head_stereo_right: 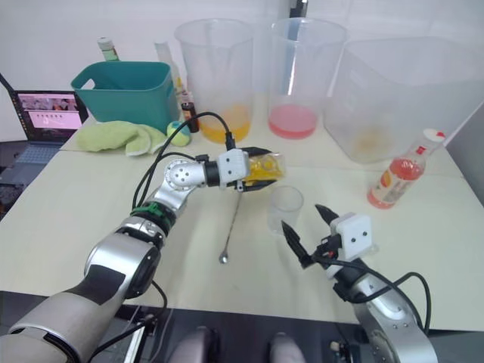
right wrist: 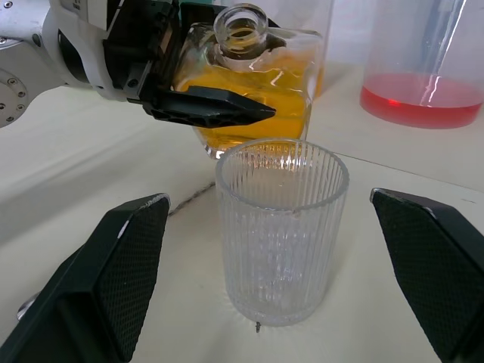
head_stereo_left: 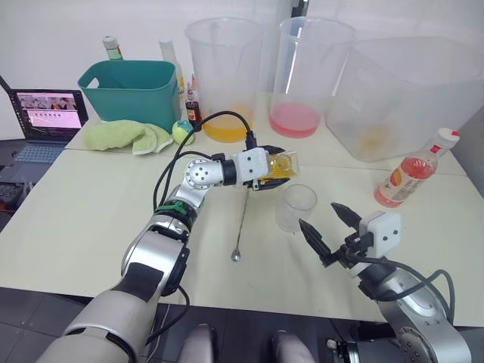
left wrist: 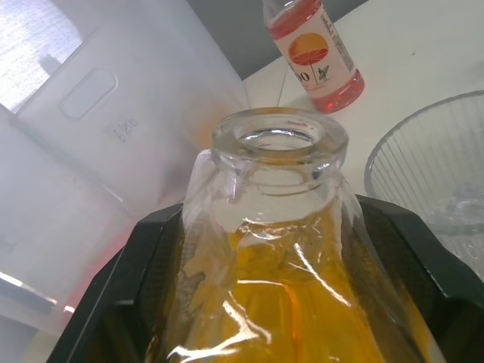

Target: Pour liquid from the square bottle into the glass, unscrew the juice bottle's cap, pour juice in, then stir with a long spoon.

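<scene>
Overhead, a pale desk (head_stereo_left: 91, 219) against a white wall. Left hand (head_stereo_left: 274, 172) clamps the square bottle (head_stereo_left: 280, 164) at frame centre, long axis roughly upright, open neck pointing up, just above and left of the empty glass (head_stereo_left: 296, 207). Right hand (head_stereo_left: 325, 224) sits spread wide, lower right of the glass. Long spoon (head_stereo_left: 242, 222) lies below the bottle. Juice bottle (head_stereo_left: 415, 169) leans at right, capped. Three plastic buckets (head_stereo_left: 224, 72) line the back.

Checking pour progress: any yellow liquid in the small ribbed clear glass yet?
No, the small ribbed clear glass looks empty in the right wrist view, while the squat square glass bottle in the left pincer holds its yellow liquid.
</scene>
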Robot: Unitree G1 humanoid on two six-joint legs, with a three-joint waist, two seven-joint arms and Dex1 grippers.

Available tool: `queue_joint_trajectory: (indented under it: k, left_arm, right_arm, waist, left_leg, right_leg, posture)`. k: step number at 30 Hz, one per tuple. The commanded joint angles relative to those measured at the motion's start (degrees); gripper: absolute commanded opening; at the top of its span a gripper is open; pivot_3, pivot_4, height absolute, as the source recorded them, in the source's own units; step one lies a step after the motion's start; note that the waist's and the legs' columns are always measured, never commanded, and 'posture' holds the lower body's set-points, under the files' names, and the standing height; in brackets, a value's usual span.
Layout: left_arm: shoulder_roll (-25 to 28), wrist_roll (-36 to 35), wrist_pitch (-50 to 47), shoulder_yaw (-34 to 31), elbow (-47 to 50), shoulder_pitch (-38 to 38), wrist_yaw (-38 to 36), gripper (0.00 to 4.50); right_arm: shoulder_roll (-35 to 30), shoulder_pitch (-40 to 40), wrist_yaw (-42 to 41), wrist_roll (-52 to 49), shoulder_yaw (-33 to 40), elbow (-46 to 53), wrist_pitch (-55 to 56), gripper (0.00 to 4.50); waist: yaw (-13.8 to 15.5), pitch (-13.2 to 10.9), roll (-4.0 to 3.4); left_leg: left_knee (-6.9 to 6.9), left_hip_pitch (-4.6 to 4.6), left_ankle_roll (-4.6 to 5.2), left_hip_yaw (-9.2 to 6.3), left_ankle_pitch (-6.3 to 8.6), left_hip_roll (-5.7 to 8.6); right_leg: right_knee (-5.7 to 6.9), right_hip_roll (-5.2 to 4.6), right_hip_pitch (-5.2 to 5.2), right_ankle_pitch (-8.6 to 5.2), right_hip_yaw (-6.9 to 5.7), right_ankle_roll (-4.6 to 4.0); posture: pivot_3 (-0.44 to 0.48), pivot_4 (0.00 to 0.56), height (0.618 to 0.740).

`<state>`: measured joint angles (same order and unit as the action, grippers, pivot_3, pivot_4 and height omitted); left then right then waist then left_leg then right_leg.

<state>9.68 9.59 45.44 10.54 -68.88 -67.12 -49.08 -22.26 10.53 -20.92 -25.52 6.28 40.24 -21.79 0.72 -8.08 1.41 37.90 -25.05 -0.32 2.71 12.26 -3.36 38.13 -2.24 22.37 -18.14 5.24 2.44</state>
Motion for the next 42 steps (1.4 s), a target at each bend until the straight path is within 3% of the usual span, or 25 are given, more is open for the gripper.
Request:
queue_joint_trajectory:
  k: [1,18,42]
  left_arm:
    - [-0.1,1.7,4.4,0.1,1.7,-4.7,5.5,2.82]
    - [-0.5,12.2,7.3,6.0,-1.0,-7.7,17.4,2.82]
    - [0.2,28.6,9.7,17.4,-2.6,-11.6,40.4,2.82]
  right_arm:
    - [0.3,0.2,0.5,-0.4,0.1,2.7,0.1,4.50]
    - [1.0,0.0,1.6,-0.2,-0.6,2.7,0.4,4.50]
    - [2.3,1.9,3.8,0.7,-1.1,3.7,0.7,4.50]
  waist:
    - [0.0,0.0,0.00]
    - [0.0,0.0,0.00]
    - [0.1,0.0,0.00]
  left_leg:
    - [0.00,-0.01,0.00,-0.01,0.00,0.00]
    - [0.00,-0.01,-0.02,-0.05,-0.01,0.01]
    - [0.01,-0.02,-0.03,-0.09,-0.02,0.10]
  right_leg:
    - [0.00,-0.01,0.00,0.00,-0.02,0.00]
    - [0.03,-0.01,0.01,0.00,-0.05,0.00]
    - [0.07,-0.09,0.01,0.00,-0.08,0.01]
  posture:
    - [0.000,0.150,0.730]
    - [0.000,0.150,0.730]
    - [0.000,0.150,0.730]
